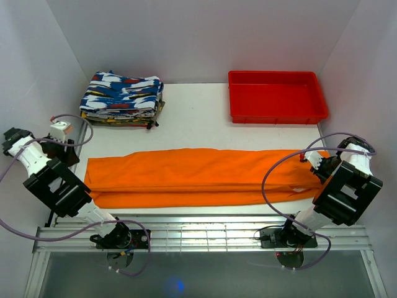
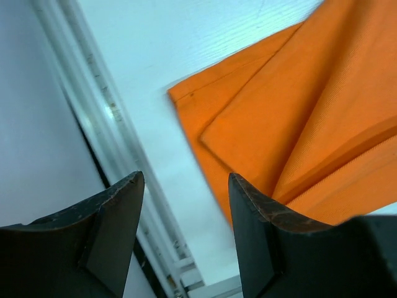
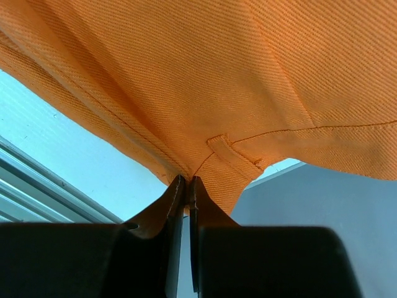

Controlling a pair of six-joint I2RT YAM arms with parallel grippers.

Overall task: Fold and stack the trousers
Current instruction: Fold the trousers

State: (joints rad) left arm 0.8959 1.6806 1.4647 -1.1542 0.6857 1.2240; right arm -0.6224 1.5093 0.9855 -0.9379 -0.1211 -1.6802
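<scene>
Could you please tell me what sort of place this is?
Probably a lab booth for folding clothes: white walls around a table holding orange trousers, folded patterned clothes, a red tray.

- The left arm and the right arm have white links and big black, boxy joint housings.
- A thin lilac cable runs in loops along each arm.
- Each base is black and round.
- The left gripper has dark, wedge-shaped fingers with scratched, worn edges.

One pair of orange trousers, one red tray, one stack of patterned clothes, two grippers: left gripper, right gripper
</scene>
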